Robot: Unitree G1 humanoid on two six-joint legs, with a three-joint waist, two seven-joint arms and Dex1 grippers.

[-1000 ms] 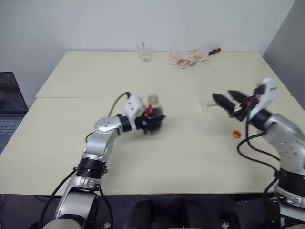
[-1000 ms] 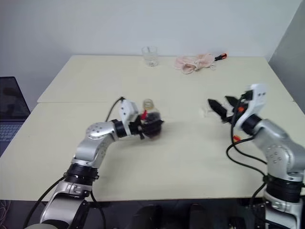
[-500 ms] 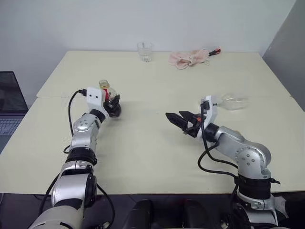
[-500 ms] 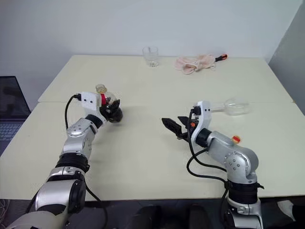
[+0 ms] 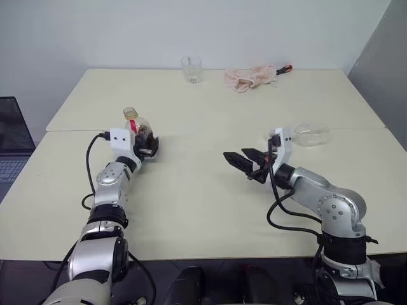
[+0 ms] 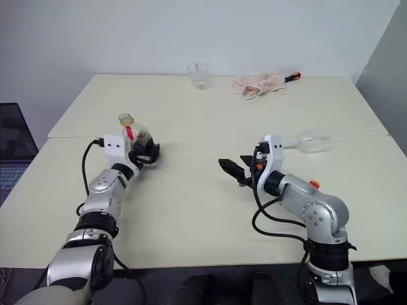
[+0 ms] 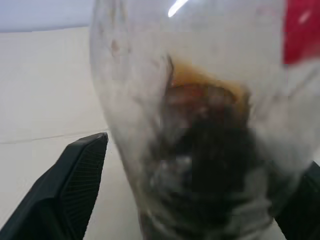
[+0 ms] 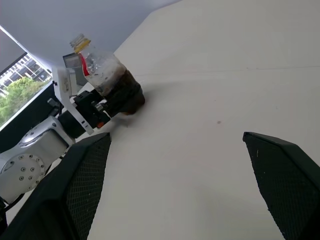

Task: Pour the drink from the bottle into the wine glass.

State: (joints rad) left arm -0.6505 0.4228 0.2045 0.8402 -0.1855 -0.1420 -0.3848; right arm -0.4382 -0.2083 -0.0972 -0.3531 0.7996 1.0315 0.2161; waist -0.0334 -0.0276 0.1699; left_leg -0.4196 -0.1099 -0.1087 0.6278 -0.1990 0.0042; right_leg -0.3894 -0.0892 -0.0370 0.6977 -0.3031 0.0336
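Left wrist view: bottle (image 7: 200, 125) stands between the left gripper's (image 5: 147, 145) parted jaws. Right gripper (image 5: 245, 164) hovers with jaws apart; glass (image 5: 311, 134) lies on the table (image 5: 203, 210).

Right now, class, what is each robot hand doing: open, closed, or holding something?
Left hand: open, fingers either side of the bottle, which stands on the table.
Right hand: open, holding nothing.
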